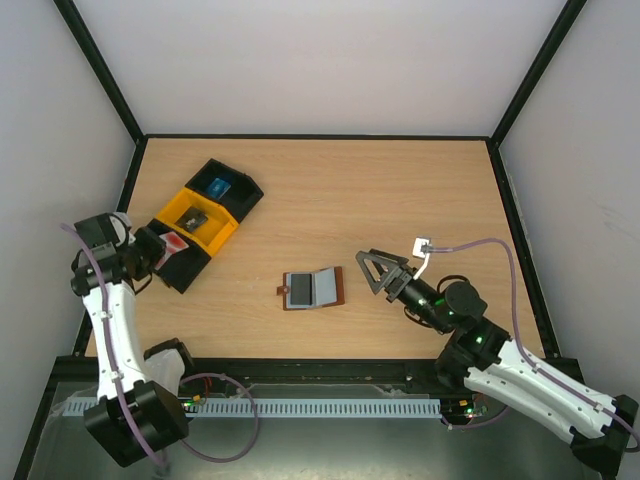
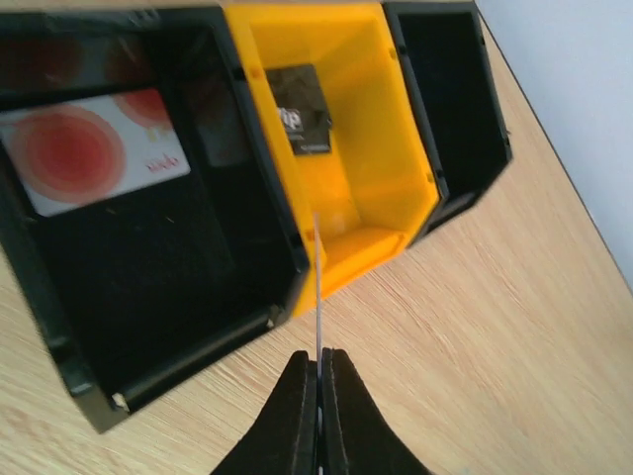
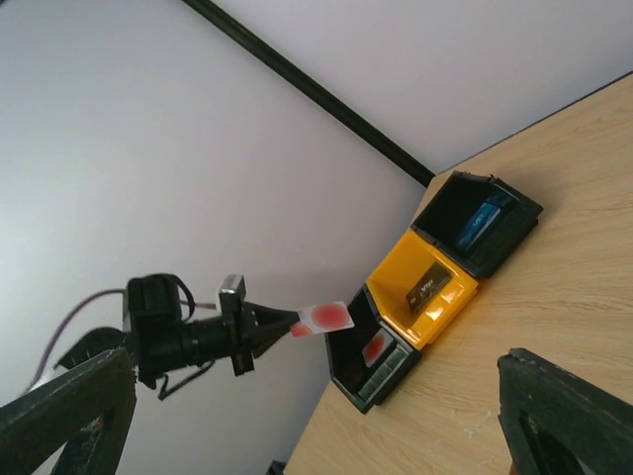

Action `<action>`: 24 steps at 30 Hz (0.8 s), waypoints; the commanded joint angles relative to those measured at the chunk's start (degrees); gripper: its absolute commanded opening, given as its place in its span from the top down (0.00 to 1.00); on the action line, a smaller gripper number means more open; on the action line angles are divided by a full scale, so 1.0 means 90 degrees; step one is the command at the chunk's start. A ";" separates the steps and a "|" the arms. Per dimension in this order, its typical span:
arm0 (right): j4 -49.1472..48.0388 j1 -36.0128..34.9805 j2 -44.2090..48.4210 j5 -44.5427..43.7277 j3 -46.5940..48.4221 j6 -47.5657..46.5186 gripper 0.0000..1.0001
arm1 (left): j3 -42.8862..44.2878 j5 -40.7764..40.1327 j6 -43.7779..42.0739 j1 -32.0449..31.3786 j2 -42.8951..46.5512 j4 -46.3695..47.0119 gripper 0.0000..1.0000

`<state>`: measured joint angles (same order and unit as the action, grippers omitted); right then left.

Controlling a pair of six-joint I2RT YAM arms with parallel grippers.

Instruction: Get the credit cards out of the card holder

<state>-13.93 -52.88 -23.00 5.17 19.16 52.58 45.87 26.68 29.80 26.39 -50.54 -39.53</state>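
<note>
The card holder [image 1: 313, 288] lies open on the table, brown with grey-blue inner pockets. My left gripper [image 2: 318, 354] is shut on a thin credit card [image 3: 324, 317], white with red circles and seen edge-on in the left wrist view. It hangs in the air just before the near black bin [image 2: 148, 257]. A second red-circled card [image 2: 94, 148] lies in that bin. A dark grey card [image 2: 302, 109] lies in the yellow bin [image 2: 386, 188]. My right gripper [image 1: 366, 272] stands open just right of the card holder, with nothing between its fingers.
The three bins stand in a diagonal row at the table's left side. The far black bin [image 1: 228, 188] holds a blue card [image 3: 480, 226]. A black frame and white walls enclose the table.
</note>
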 commanded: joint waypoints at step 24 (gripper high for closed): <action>0.1205 -0.0013 -0.0455 -0.0614 0.0520 -0.1176 0.03 | -0.0169 0.0077 -0.0401 0.1374 -0.2219 0.1422 0.97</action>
<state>-5.17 -52.88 -26.46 3.62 22.35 44.34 44.91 26.63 26.22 38.33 -67.75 -30.70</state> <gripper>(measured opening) 0.975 0.027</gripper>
